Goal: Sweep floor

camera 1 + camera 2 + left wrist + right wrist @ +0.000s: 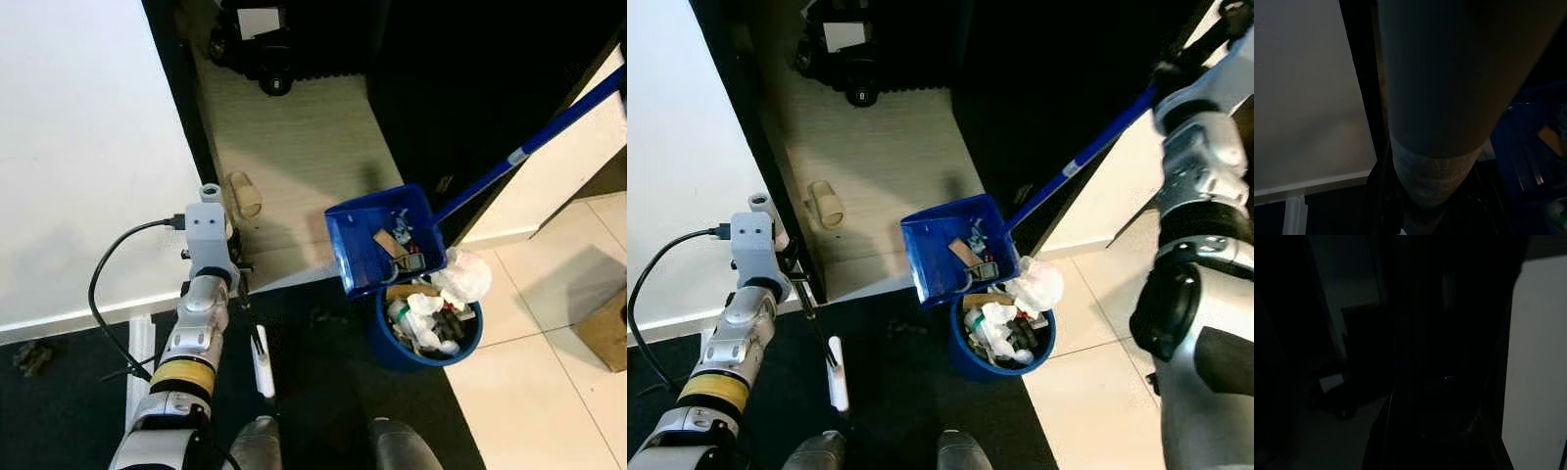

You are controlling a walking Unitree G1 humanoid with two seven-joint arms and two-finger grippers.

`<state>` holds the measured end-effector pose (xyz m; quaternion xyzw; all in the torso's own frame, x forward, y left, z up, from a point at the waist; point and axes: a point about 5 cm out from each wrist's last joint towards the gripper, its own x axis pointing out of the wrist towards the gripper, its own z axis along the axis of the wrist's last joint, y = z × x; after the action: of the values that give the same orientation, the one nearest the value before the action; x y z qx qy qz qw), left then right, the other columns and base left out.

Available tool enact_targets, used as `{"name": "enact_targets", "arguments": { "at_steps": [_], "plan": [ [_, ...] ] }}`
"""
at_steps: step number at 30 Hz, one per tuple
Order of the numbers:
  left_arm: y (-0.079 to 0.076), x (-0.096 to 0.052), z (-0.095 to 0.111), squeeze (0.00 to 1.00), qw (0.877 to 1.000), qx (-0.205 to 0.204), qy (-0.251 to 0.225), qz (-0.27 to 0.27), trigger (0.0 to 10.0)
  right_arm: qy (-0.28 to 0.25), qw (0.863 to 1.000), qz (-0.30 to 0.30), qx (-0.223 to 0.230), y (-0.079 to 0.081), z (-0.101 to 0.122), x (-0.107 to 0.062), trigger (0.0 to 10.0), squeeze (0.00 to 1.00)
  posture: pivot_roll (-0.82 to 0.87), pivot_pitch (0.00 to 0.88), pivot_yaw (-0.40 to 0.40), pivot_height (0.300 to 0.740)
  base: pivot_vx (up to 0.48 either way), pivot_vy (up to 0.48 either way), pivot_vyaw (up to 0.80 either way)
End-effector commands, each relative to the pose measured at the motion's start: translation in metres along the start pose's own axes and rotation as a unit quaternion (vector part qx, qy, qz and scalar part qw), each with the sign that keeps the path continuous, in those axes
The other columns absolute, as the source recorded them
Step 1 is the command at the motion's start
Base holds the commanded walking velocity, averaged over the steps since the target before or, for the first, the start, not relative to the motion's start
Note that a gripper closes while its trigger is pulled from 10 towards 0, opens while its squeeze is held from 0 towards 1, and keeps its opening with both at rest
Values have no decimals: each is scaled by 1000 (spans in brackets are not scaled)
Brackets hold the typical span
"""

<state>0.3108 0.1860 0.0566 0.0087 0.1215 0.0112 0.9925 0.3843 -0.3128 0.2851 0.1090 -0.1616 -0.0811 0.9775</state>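
The right end effector point(1190, 59), at the upper right of the frame, sits at the top of a long blue handle point(1080, 157), and its fingers are clamped on it. The handle runs down diagonally to a blue plastic dustpan point(380, 238), a square scoop tilted over a round blue bin point(427, 333) in the lower middle of the frame. In the dustpan lie a brown scrap of cardboard and small bits of litter. The bin is full of crumpled white paper, cardboard and dark scraps, heaped above its rim. The left end effector point(253, 323), in the lower left, points forward, away from me, with a thick pole between its fingers; its grip cannot be made out. A short tan tube point(245, 194) lies on the pale ribbed floor point(304, 127) left of the dustpan. Glossy cream tiles point(529, 372) fill the lower right.
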Motion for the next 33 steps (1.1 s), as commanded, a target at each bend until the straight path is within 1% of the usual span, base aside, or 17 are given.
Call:
{"name": "enact_targets", "arguments": {
  "at_steps": [1, 7, 17, 18, 23, 30, 32, 33],
  "plan": [
    [-9, 1, 6, 0, 1000, 3, -15, -15, 10000, -40, 999, -4, 19, -3, 22, 3, 10000, 0, 18, 17, -54, 740, 0, -480, 0],
    [-7, 3, 8, 0, 1000, 2, -15, -10, 10000, -38, 999, 3, 7, -3, 21, 3, 10000, 0, 21, 19, -56, 740, 0, -480, 0],
    [-3, 3, 7, 0, 1000, 2, -14, 5, 10000, -40, 999, 10, 4, 2, 21, 4, 10000, 0, 22, 22, -62, 740, 0, -480, 0],
    [-2, 3, 7, 0, 1000, -9, -14, 13, 10000, -41, 999, 11, 5, 2, 21, 4, 10000, 0, 22, 22, -62, 740, 0, 0, 0],
    [1, 4, 6, 0, 1000, -10, -12, 25, 10000, -43, 999, 13, 5, 4, 21, 5, 10000, 0, 21, 21, -63, 740, 0, 0, 0],
    [4, 4, 6, 0, 999, -7, -12, 32, 10000, -63, 998, 28, -9, 12, 27, 7, 10000, 0, 21, 24, -68, 740, 0, 0, 0],
    [4, 3, 6, 0, 999, -7, -12, 34, 10000, -63, 997, 39, -11, 19, 22, 7, 10000, 0, 19, 27, -71, 740, 0, 0, 0],
    [4, 3, 6, 0, 999, -7, -12, 34, 10000, -63, 997, 39, -11, 19, 22, 7, 10000, 0, 19, 27, -71, 740, 0, 0, 0]
  ]
}}
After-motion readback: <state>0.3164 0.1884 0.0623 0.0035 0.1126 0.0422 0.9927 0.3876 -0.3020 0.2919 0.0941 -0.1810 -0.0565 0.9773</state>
